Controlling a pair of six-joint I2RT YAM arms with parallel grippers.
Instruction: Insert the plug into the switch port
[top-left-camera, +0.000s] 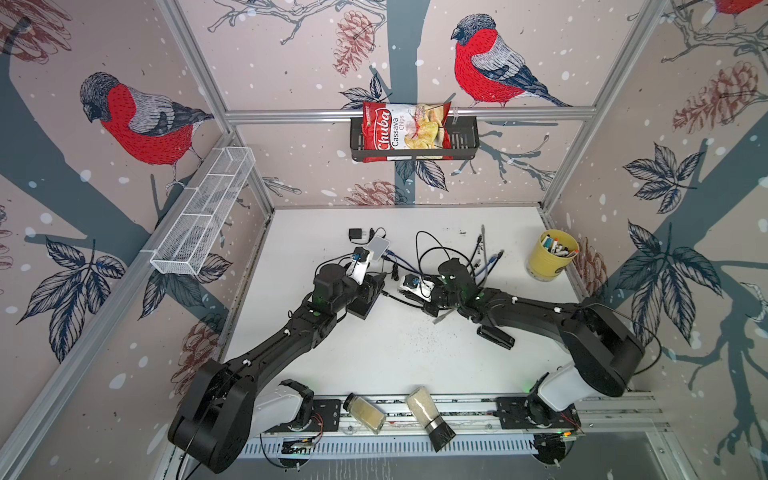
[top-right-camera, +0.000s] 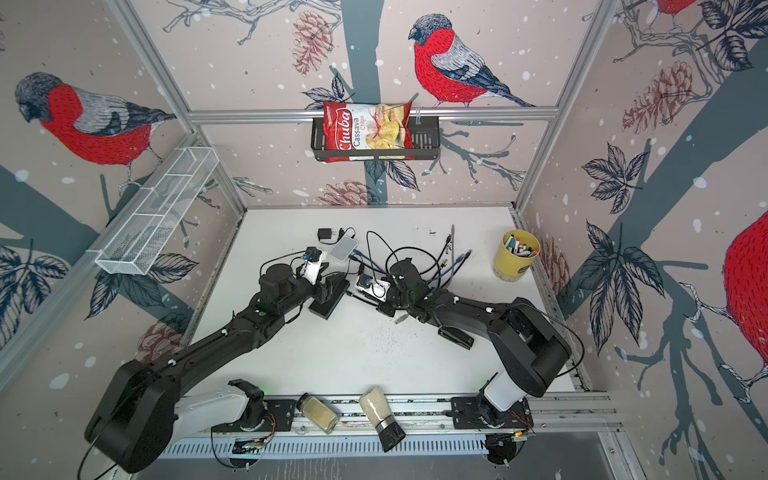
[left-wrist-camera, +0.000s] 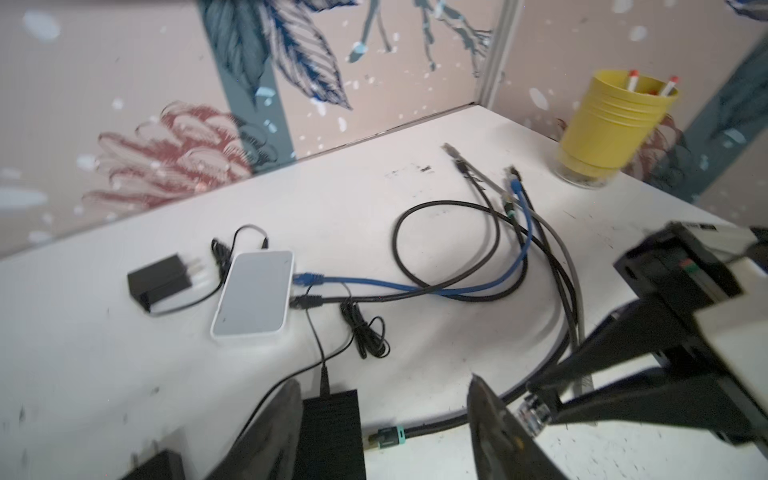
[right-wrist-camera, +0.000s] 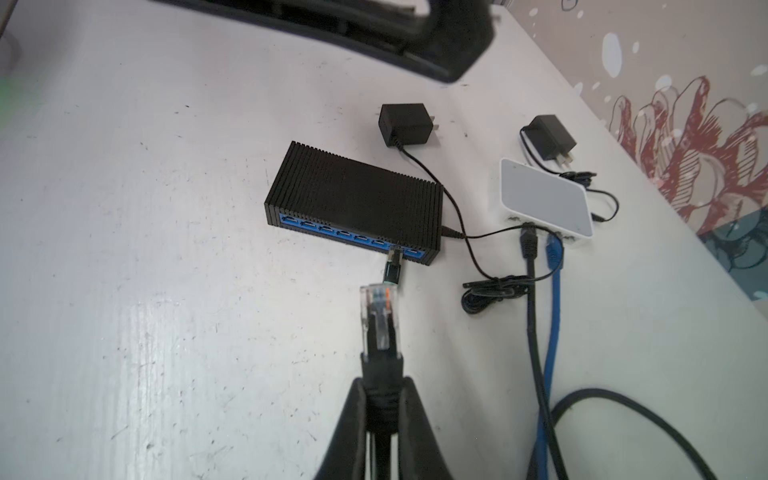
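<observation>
**Operator:** Where's the plug?

**Spotter:** Your clear RJ45 plug (right-wrist-camera: 379, 316) is up off the table (right-wrist-camera: 166, 291), carried by your right gripper (right-wrist-camera: 380, 395). Its fingers (right-wrist-camera: 345, 428) are clamped on the black boot (right-wrist-camera: 381, 365) just behind the clear body.

**Operator:** And the port?

**Spotter:** The black switch (right-wrist-camera: 353, 195) lies straight ahead of the plug's nose, with its blue port row (right-wrist-camera: 332, 230) turned toward you. The plug's long axis runs from your fingers toward that row. The nose is near the face but apart from it, so nothing is seated.

**Operator:** Which port am I lined up on?

**Spotter:** One port near the end of the row by the white hub (right-wrist-camera: 544, 199) is taken by a teal-booted plug (right-wrist-camera: 392, 268). Your nose sits just beside that boot, so I judge the free port next to it is your nearest target. In the right wrist view the port face slants across your axis, so you probably need a small turn before you push.

**Operator:** Left arm?

**Spotter:** Your left gripper (left-wrist-camera: 382, 386) hangs over the switch's end with its jaws wide apart, gripping nothing. I can't tell whether a finger touches the case. The right arm has the plug, so the move belongs to it. Unbraced, the switch may slide back as you push.

**Operator:** Latch tab?

**Spotter:** It faces your right wrist camera. The port notches are too small to read, so I can't tell whether it matches them.
</observation>
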